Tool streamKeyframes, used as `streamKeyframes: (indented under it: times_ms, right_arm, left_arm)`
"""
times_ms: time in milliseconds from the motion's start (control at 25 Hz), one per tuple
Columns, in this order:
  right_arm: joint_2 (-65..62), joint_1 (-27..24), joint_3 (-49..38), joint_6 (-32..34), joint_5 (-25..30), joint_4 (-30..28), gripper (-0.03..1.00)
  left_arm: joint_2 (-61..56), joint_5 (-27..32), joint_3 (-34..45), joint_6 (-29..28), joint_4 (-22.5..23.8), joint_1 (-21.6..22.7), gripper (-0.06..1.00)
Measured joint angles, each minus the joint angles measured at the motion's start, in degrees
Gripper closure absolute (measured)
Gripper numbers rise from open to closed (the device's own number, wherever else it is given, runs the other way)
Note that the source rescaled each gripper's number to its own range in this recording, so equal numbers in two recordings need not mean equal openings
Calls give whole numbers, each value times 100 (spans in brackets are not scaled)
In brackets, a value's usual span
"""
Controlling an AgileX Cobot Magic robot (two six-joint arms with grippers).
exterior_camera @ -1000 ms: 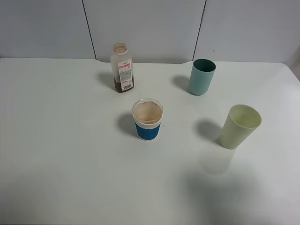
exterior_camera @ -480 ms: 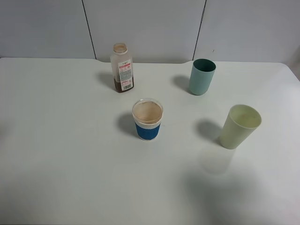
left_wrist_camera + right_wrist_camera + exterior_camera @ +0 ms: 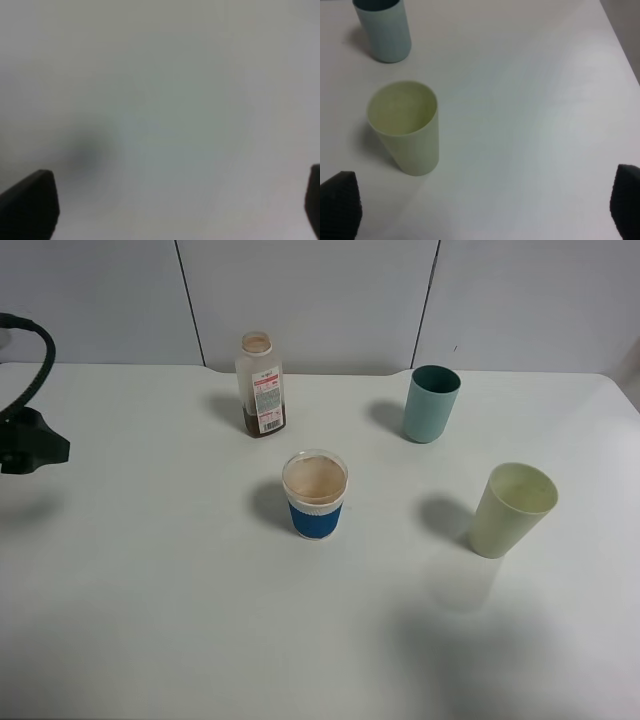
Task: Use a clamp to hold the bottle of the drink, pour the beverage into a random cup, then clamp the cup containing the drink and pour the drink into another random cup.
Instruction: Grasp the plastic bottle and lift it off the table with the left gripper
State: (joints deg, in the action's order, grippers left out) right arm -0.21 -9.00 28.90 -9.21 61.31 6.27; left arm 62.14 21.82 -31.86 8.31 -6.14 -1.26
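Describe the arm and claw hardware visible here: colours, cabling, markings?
Left claw: matte black fingers with blunt tips. Right claw: black fingers of the same kind. In the high view only the left arm shows, as a black angular housing with a black cable arcing above it. No markings are visible.
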Motion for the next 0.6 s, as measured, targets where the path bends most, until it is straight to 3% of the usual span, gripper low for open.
streamKeyframes:
  times_ms: [600]
  right_arm:
    - [0,0,0,0,0,0,-3]
  left_arm:
    - [1695,-2098,-3,-3,267,-1134,-6]
